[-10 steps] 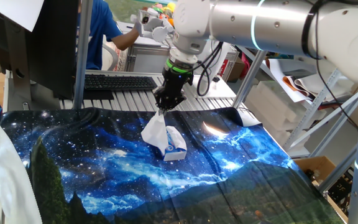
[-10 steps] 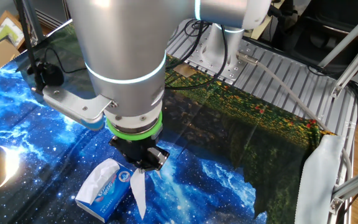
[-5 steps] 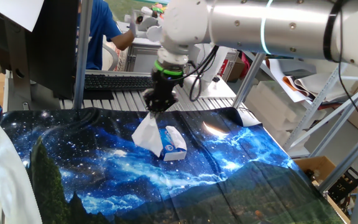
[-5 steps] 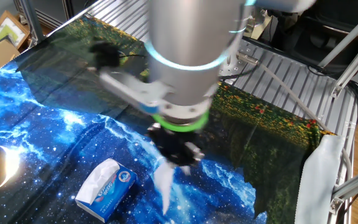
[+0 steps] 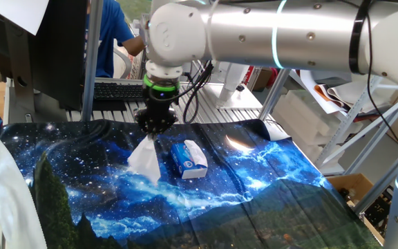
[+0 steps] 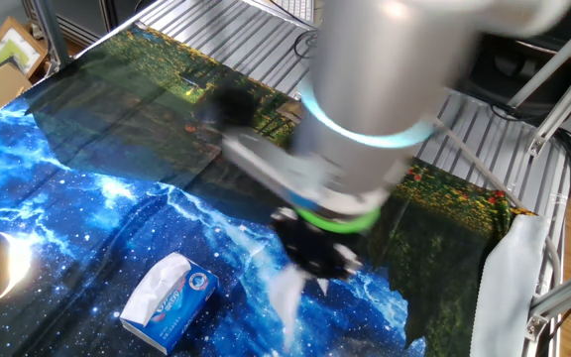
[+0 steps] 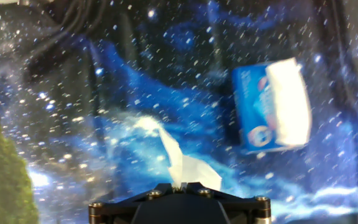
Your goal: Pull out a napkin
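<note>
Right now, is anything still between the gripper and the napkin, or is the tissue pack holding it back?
Nothing visible. The gripper is shut on the napkin, which hangs free beside the tissue pack, apart from it, above the starry cloth.

Napkin [image 5: 144,158]: thin, wrinkled white paper; tissue pack [image 5: 188,160]: glossy blue-white wrap; printed cloth [image 5: 81,173] over table; arm [image 5: 282,38]: smooth silver.

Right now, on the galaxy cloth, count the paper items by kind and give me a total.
Loose napkin, hanging from the gripper: 1
Blue tissue pack, lying on the cloth: 1
Total: 2
</note>
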Robot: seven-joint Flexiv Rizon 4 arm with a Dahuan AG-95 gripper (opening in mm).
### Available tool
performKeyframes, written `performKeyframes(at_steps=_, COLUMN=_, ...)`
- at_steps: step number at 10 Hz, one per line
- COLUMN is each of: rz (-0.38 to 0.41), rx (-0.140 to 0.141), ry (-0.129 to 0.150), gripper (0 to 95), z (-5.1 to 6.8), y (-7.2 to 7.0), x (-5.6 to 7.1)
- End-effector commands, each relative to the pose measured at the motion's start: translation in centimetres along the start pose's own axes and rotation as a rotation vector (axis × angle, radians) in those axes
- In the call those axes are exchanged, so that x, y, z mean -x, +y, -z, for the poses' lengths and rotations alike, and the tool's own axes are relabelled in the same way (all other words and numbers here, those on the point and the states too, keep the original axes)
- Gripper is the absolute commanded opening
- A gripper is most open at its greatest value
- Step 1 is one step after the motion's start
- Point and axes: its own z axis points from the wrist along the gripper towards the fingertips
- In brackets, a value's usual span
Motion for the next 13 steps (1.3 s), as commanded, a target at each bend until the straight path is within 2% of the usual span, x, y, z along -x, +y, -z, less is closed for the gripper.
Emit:
performKeyframes(at_steps=1, rz=-0.041, rx=0.018, ry=0.026, gripper=57.0, z=-0.01, y=0.2, x=-0.18)
performKeyframes(at_steps=3, rz=-0.048, rx=0.014, ry=0.029, gripper=57.0, z=-0.05, y=0.23, x=-0.17)
performKeyframes(at_steps=4, rz=-0.067, rx=0.014, ry=0.03, gripper=76.0, z=-0.24, y=0.37, x=-0.11)
performKeyframes(at_steps=6, rz=-0.089, rx=0.019, ry=0.023, gripper=76.0, z=-0.9, y=0.87, x=0.11)
performKeyframes(at_steps=9, rz=-0.063, rx=0.02, ry=0.018, gripper=76.0, z=-0.92, y=0.89, x=0.11)
performKeyframes(at_steps=10, rz=-0.064, rx=0.021, ry=0.018, gripper=57.0, z=-0.91, y=0.89, x=0.11)
performKeyframes(at_steps=11, rz=-0.075, rx=0.021, ry=0.019, gripper=57.0, z=-0.91, y=0.89, x=0.11)
performKeyframes(at_steps=13, rz=-0.07, rx=0.021, ry=-0.005, gripper=57.0, z=-0.91, y=0.89, x=0.12)
